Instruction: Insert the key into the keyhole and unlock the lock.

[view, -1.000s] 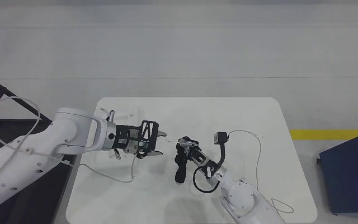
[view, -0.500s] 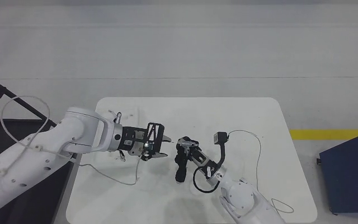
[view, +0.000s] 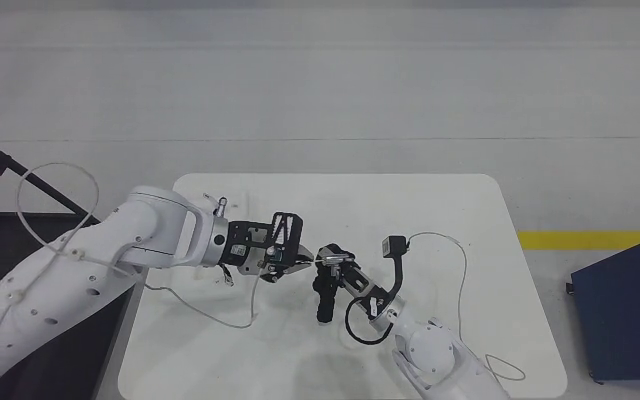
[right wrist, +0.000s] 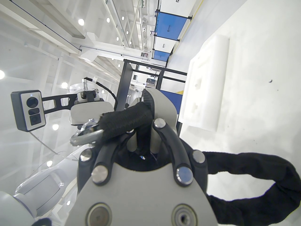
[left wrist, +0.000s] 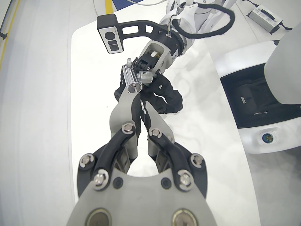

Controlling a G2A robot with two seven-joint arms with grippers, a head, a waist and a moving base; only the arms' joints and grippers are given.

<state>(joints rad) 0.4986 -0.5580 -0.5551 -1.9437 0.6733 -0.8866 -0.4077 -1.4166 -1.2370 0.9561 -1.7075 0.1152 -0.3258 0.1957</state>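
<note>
White table (view: 470, 210) w/ white foam tray (right wrist: 211, 71) on it; yellow floor stripe (view: 578, 240), dk-blue panel (view: 610, 310) nearby

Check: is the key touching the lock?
Cannot tell: in the left wrist view the key points at the lock, but depth is hidden.

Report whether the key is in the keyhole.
Cannot tell. The small silver key in the left gripper meets the keyhole face of the silver cylinder lock; depth is hidden.
</note>
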